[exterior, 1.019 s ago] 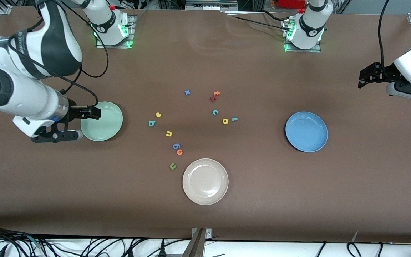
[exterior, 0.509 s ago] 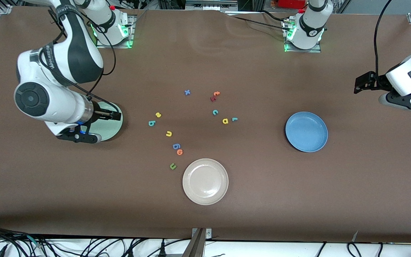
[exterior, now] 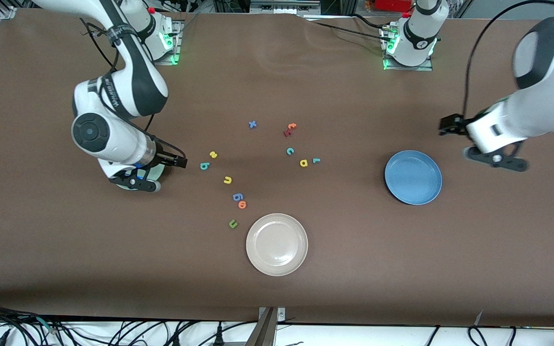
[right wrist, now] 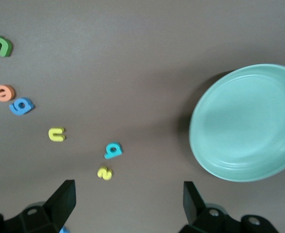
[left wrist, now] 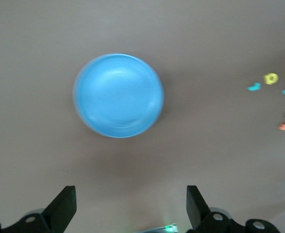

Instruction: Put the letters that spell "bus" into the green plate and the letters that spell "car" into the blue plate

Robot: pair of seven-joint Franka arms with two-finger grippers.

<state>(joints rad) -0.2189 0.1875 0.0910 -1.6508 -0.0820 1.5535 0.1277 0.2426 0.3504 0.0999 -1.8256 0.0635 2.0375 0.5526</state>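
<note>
The yellow "s" (exterior: pixel 213 154), teal "b" (exterior: pixel 204 166) and yellow "u" (exterior: pixel 227 180) lie loose on the table, and also show in the right wrist view: "s" (right wrist: pixel 104 173), "b" (right wrist: pixel 113 150), "u" (right wrist: pixel 57 134). My right gripper (exterior: pixel 178 162) hangs open and empty over the table between the "b" and the green plate (right wrist: pixel 244 121), which the arm mostly hides in the front view. The teal "c" (exterior: pixel 290 151), yellow "a" (exterior: pixel 303 163) and teal "r" (exterior: pixel 316 160) lie mid-table. My left gripper (exterior: pixel 449 126) is open and empty beside the blue plate (exterior: pixel 413 177).
A beige plate (exterior: pixel 277 244) sits nearest the front camera. A blue "g" (exterior: pixel 237 196), an orange letter (exterior: pixel 242 204) and a green "u" (exterior: pixel 232 223) trail toward it. A blue "x" (exterior: pixel 252 124), orange "t" (exterior: pixel 292 126) and dark red letter (exterior: pixel 287 132) lie nearer the bases.
Both arms have swung in toward the middle. The right gripper crossed the green plate toward the "b". The left gripper came in from the table's end to beside the blue plate.
</note>
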